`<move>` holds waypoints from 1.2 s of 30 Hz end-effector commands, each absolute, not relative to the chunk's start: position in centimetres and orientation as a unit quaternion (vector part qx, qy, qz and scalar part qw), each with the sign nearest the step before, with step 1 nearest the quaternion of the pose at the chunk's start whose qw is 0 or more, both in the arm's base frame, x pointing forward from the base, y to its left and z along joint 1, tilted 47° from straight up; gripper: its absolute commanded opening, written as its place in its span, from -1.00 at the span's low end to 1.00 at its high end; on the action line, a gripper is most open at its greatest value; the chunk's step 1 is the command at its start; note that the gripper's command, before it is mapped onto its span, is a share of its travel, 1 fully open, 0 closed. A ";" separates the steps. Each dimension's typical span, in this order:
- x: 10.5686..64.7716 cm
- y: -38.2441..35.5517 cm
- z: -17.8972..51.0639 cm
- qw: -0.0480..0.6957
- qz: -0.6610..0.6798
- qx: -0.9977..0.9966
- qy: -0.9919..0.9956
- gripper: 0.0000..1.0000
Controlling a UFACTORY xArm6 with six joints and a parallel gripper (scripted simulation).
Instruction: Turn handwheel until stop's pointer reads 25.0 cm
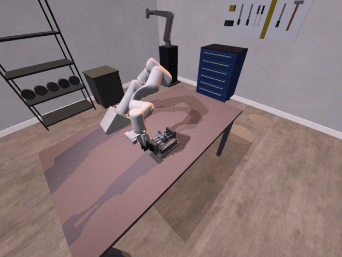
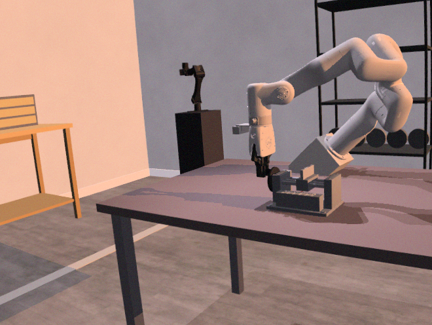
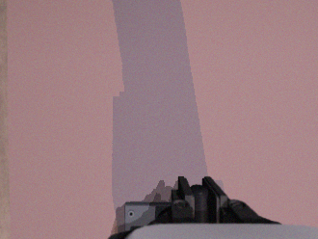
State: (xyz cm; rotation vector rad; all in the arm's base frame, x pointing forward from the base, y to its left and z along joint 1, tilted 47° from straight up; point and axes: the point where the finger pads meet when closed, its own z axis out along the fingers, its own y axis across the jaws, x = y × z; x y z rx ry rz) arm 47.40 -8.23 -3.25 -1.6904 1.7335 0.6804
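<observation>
A grey fixture (image 1: 163,143) with a scale strip along its front (image 2: 303,194) stands on the table. Its dark handwheel (image 2: 270,176) sits at the end facing my arm. A sliding stop block (image 2: 306,172) rides on the rods between the end plates; the pointer reading is too small to read. My gripper (image 2: 262,170) points down at the wheel's upper rim and is shut on the handwheel's handle. In the top view the gripper (image 1: 144,145) hides the wheel. In the wrist view the fingers show at the bottom edge, close together.
The arm's wedge-shaped base (image 1: 113,120) stands on the table behind the fixture. A blue drawer cabinet (image 1: 220,71), a black shelf rack (image 1: 41,71) and a second arm on a pedestal (image 1: 167,50) stand off the table. The table edge (image 2: 265,237) lies in front.
</observation>
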 end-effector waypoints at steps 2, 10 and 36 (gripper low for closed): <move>46.5 -8.3 -3.2 0.308 0.257 -0.639 0.656 -0.88; 45.6 -8.0 -3.5 0.308 0.257 -0.639 0.656 -0.88; 45.7 -4.4 -6.8 0.308 0.257 -0.639 0.656 -0.88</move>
